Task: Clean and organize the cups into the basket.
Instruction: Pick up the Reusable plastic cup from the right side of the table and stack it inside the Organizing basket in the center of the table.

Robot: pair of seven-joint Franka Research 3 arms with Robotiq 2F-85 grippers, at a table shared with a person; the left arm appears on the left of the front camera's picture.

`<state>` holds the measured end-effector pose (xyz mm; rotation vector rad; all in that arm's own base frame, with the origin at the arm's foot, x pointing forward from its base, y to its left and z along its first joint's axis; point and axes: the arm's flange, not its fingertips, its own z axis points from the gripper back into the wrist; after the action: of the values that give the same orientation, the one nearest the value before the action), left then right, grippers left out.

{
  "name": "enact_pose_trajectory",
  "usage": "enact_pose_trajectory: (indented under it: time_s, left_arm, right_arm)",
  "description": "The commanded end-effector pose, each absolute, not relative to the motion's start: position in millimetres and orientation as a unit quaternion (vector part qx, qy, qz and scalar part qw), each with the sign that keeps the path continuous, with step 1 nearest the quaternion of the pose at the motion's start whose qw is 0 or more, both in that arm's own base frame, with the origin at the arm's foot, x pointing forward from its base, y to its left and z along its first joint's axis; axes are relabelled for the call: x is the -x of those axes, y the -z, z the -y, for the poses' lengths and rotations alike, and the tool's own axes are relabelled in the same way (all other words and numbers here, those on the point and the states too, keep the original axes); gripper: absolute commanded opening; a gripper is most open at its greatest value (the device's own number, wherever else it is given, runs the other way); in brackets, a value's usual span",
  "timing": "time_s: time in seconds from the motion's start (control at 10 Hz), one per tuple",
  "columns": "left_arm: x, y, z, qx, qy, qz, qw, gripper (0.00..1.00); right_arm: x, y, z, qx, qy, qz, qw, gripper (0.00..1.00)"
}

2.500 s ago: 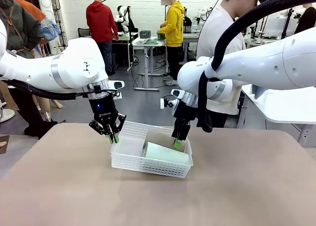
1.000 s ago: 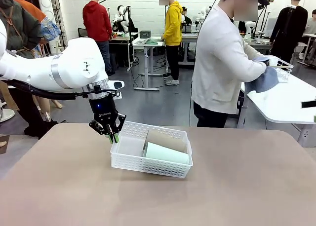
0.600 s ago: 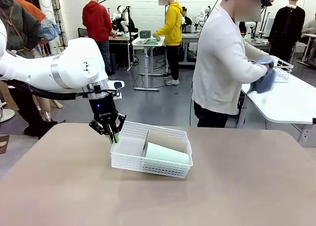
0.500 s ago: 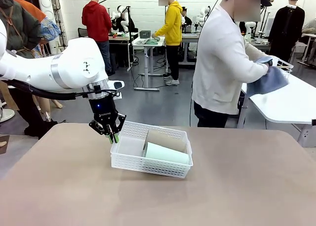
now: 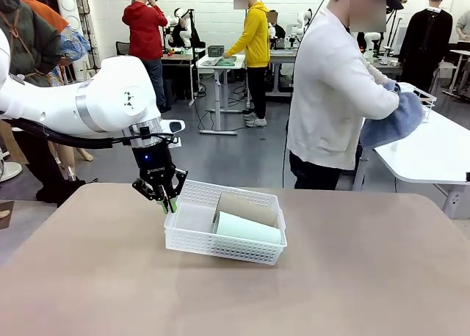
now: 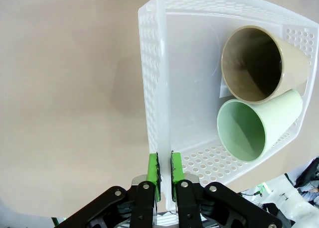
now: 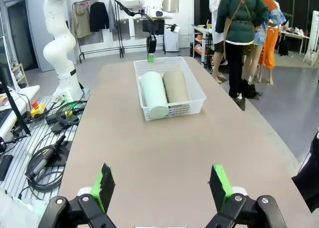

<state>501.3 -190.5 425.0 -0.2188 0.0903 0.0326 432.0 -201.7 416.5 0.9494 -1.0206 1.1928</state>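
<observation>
**Right arm clear of the basket, two cups stowed**

The change is on the right side. A couple of seconds ago the right arm reached over the shallow white plastic lattice basket (image 5: 220, 246), its fingers down at the cup lying there. Now the arm is gone from above the basket. Its wrist view looks back at the basket from well away along the tan table (image 5: 330, 292), and the right gripper (image 7: 162, 185) is released, its green pads spread wide with nothing between them. I read this as a placement just finished, with that arm free for the next cup.

The left gripper (image 5: 169, 204) has not moved. It stays clenched on the rim of the basket's short end wall (image 6: 149, 88), one green pad on each face of the lattice. It seems to be steadying the basket.

Two tumblers lie on their sides in the basket, touching along their lengths. One is the pale mint green tapered cup (image 5: 246, 227), on the robot's side. The other is the matte brown tapered cup (image 5: 246, 207), just behind it. Both mouths point toward the gripped wall, as the left wrist view shows clearly. They fill the end away from that wall, and the floor next to the clamped rim is bare, with room for more.

Beyond the basket's far side, the person in a white top (image 5: 330, 94) has turned to a neighbouring white table, hands busy with a blue cloth (image 5: 393, 123). What the cloth is wiping is hidden.
</observation>
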Motion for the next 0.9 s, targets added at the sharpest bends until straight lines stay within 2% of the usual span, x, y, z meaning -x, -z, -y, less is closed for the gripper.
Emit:
enact_pose_trajectory:
  time_s: [0.0,0.8]
  left_arm:
    - [-500.8,-425.8,191.6,0.11,-0.018,-0.04,0.993,0.0]
    - [-500.8,-425.8,191.6,0.11,-0.018,-0.04,0.993,0.0]
  right_arm:
    - [-427.6,-415.0,198.6,-0.412,-0.511,0.441,0.612,1.0]
    - [-427.6,-415.0,198.6,-0.412,-0.511,0.441,0.612,1.0]
